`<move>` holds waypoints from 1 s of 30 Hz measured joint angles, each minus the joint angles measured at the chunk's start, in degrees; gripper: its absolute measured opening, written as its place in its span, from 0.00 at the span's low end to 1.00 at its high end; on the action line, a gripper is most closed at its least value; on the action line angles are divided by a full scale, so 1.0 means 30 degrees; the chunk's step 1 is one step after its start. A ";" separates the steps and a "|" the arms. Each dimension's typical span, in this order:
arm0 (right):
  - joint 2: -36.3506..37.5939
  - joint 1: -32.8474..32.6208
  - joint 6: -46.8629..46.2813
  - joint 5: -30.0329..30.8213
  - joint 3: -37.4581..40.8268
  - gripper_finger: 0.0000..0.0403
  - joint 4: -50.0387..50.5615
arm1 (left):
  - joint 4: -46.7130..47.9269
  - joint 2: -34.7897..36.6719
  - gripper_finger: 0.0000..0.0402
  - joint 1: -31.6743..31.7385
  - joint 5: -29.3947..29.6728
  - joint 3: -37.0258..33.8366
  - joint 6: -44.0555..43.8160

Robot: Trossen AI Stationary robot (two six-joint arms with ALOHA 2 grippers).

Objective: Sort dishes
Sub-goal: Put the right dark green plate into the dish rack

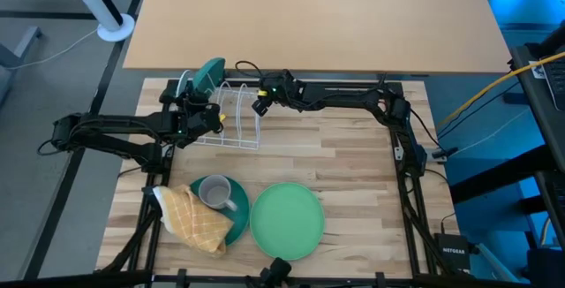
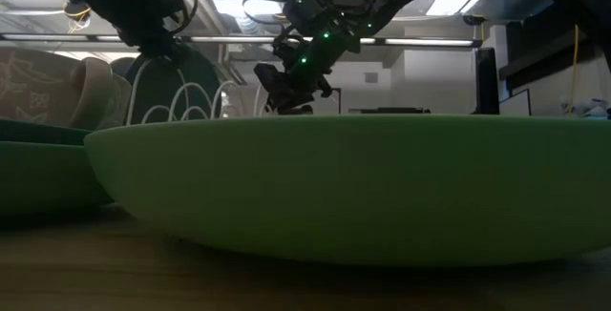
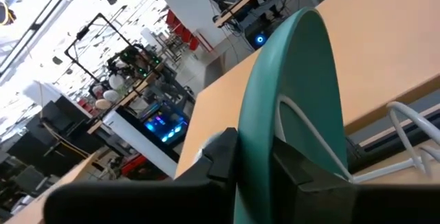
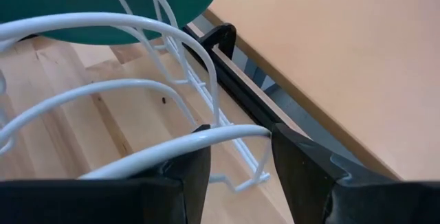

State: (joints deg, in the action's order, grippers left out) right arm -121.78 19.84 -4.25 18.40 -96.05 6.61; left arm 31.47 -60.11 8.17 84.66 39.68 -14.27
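A teal plate stands on edge at the left end of the white wire rack, at the table's far side. My left gripper is shut on it. My right gripper is open at the rack's right end, with a rack wire across the gap between its fingers. A light green plate lies flat near the front edge. Left of it, a second teal plate carries a grey mug and part of a yellow checked cloth. My left gripper pinches the teal plate's rim between its two fingers, one on each face. The plate stands upright on edge between the rack's wires. My right gripper has the rack's end wire across its gap. The wire meets one fingertip; whether it is gripped, I cannot tell.
A bare tan board lies beyond the table's far edge. A black frame rail runs along that edge behind the rack. Bare wood lies between the rack and the front plates.
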 joint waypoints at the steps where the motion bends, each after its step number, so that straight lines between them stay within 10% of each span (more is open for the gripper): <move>1: -0.0007 0.0012 0.0015 -0.0007 0.0000 0.39 -0.0029 | 0.0128 0.0004 0.10 -0.0066 0.0000 0.0000 -0.0264; 30: -0.0073 0.0033 0.0000 0.0040 0.0022 0.39 -0.0064 | 0.6208 -0.0002 0.15 -0.2084 -0.0856 0.0007 -0.9287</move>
State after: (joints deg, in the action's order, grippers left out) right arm -121.99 19.94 -4.25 18.52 -95.98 6.42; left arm 50.10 -60.12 1.91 82.09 39.70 -42.13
